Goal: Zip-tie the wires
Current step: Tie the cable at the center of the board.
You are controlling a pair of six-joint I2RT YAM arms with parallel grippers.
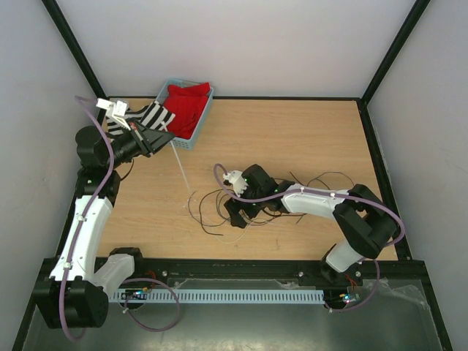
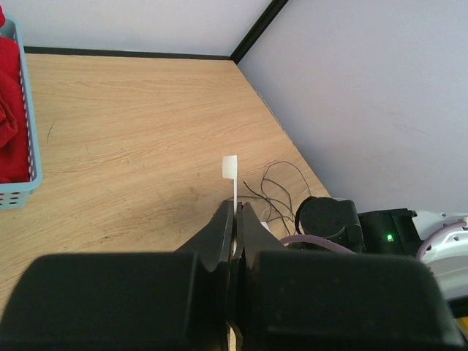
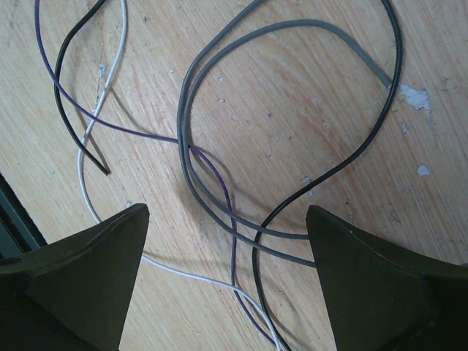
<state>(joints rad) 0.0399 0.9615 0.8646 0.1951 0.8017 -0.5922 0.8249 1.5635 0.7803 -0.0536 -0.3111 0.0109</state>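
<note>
The wires (image 3: 219, 179) are thin grey, black, purple and white strands lying crossed on the wooden table (image 1: 292, 139). Their loops (image 1: 329, 174) spread around my right arm. My right gripper (image 3: 228, 212) hangs just above them, open, with the crossing strands between its two black fingers (image 3: 88, 270) and nothing gripped. My left gripper (image 2: 235, 213) is shut on a white zip tie (image 2: 231, 172), whose end sticks up past the jaws. From above, the left gripper (image 1: 167, 141) is at the back left and the zip tie (image 1: 180, 167) hangs down toward the table.
A light blue basket (image 1: 199, 123) holding red cloth (image 1: 186, 102) stands at the back left, with a striped cloth (image 1: 150, 117) beside it. Black frame rails edge the table. A white cable duct (image 1: 219, 296) runs along the front.
</note>
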